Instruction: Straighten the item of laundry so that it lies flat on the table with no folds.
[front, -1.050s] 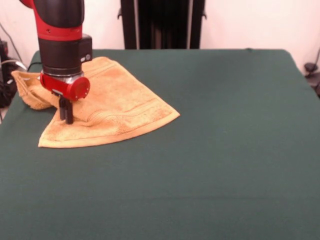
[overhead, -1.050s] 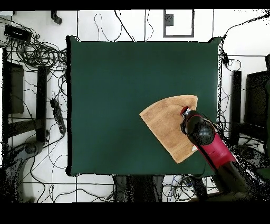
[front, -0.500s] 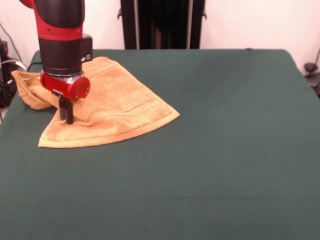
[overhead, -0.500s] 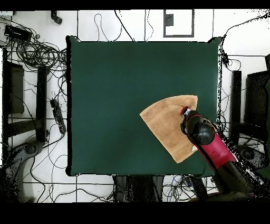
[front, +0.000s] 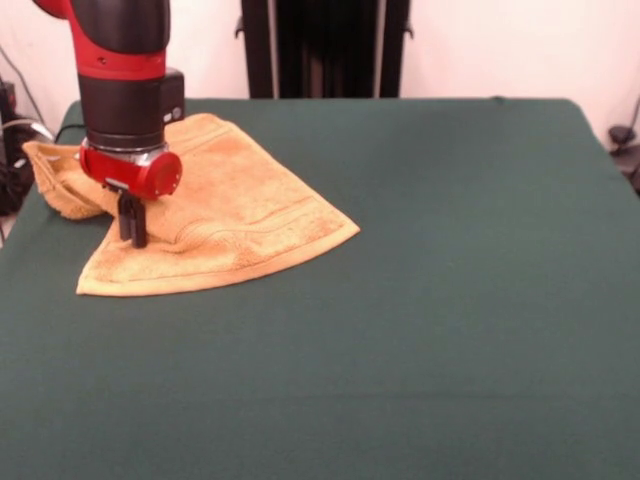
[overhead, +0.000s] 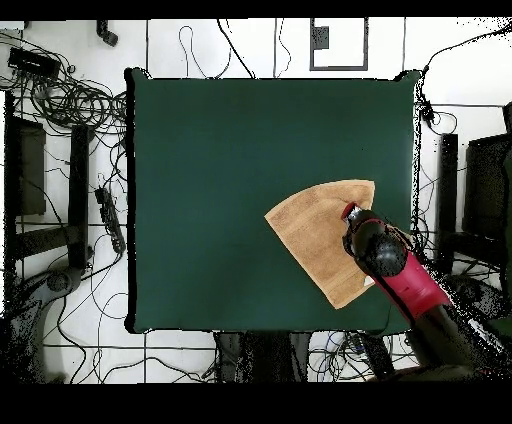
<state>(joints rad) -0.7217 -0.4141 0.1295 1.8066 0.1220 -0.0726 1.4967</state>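
Towel: small orange-tan terry hand towel (front: 225, 215), folded into a fan shape, near one corner of dark green cloth table (front: 420, 300).
Gripper: black gripper (front: 132, 222) of red and black arm, fingers pressed together on a towel fold, probably to pull it open.
Fold: bunched part hanging at table edge.

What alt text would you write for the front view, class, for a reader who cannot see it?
An orange-tan towel lies folded into a rough wedge near one corner of a green table, with a bunched part at its edge. A red and black arm comes down over it, its gripper at the towel's surface, fingers close together.
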